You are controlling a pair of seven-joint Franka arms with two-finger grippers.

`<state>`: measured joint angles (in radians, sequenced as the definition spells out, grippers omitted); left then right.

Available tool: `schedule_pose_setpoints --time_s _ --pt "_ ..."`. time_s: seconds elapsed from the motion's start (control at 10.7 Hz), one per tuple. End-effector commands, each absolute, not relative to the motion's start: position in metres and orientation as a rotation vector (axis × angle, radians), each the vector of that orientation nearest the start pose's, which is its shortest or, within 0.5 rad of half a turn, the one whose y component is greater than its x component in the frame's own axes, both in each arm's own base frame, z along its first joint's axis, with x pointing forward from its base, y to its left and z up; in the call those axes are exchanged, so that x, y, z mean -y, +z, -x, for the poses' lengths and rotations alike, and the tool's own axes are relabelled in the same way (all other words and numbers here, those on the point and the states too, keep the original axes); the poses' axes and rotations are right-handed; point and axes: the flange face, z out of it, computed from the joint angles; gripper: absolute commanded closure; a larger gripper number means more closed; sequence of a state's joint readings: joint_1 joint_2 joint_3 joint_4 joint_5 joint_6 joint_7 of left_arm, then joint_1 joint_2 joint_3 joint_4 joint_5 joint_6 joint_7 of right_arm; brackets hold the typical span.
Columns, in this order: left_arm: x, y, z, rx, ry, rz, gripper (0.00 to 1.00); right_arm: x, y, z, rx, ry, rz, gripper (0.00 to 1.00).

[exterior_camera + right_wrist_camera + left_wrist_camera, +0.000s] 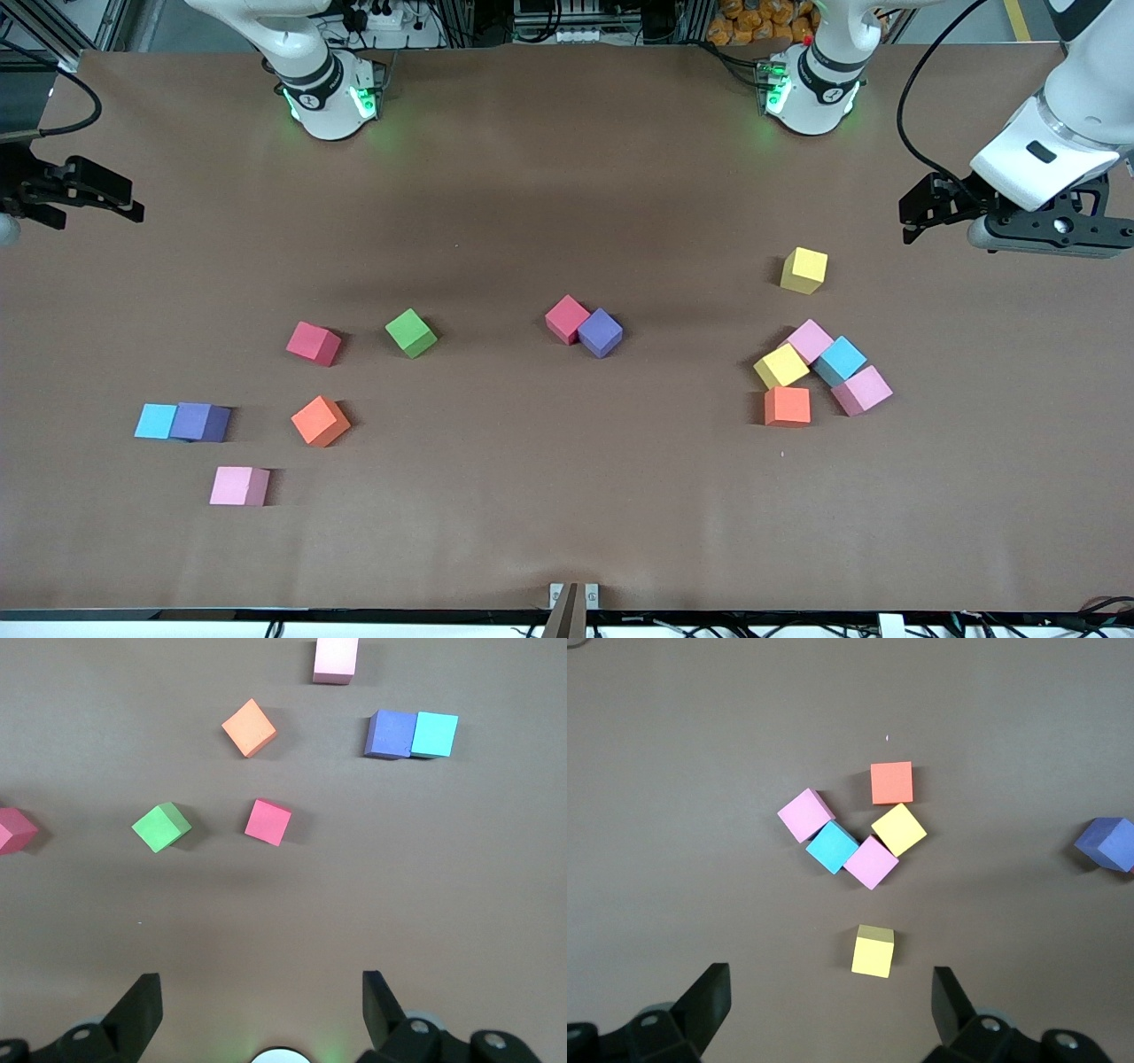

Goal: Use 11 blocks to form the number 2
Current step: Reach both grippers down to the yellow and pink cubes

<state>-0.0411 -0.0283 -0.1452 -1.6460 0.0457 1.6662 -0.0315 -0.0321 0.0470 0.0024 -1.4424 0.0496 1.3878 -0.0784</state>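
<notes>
The blocks lie scattered on the brown table, and no number 2 shows in any view. A lone yellow block (804,270) (873,950) lies toward the left arm's end. Nearer the front camera sits a touching cluster of pink (809,340), yellow (780,365), light blue (840,360), pink (861,390) and orange (787,406) blocks. Mid-table, a red block (567,318) touches a purple one (600,332). My left gripper (917,213) (831,1001) hangs open and empty above the table near the lone yellow block. My right gripper (128,199) (262,1001) hangs open and empty at the right arm's end.
Toward the right arm's end lie green (411,332) (161,827), red (314,343) (267,821), orange (321,420) and pink (239,486) blocks, plus a light blue block (156,421) touching a purple one (200,422). Both arm bases stand along the table's back edge.
</notes>
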Motion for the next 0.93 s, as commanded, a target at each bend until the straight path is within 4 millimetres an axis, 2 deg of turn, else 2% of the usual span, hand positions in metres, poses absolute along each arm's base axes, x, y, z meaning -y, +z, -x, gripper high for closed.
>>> schedule_pose_setpoints --time_s 0.0,0.19,0.28,0.37,0.47,0.75,0.84 --pt "0.096 0.618 -0.537 -0.249 -0.052 3.069 0.00 0.013 0.643 -0.549 0.075 0.168 3.078 0.00" --pt "0.096 0.615 -0.537 -0.252 -0.040 3.068 0.00 0.014 0.638 -0.550 0.075 0.189 3.076 0.00" --pt "0.095 0.605 -0.535 -0.261 0.012 3.066 0.00 0.011 0.631 -0.552 0.081 0.210 3.072 0.00" --pt "0.096 0.570 -0.529 -0.267 0.125 3.053 0.00 0.006 0.621 -0.553 0.097 0.243 3.069 0.00" --pt "0.092 0.548 -0.525 -0.261 0.167 3.052 0.00 -0.002 0.607 -0.555 0.119 0.281 3.063 0.00" --pt "0.087 0.464 -0.494 -0.268 0.141 3.065 0.00 -0.013 0.543 -0.572 0.135 0.390 3.037 0.00" --pt "0.089 0.439 -0.486 -0.279 0.189 3.059 0.00 -0.017 0.521 -0.580 0.140 0.421 3.025 0.00"
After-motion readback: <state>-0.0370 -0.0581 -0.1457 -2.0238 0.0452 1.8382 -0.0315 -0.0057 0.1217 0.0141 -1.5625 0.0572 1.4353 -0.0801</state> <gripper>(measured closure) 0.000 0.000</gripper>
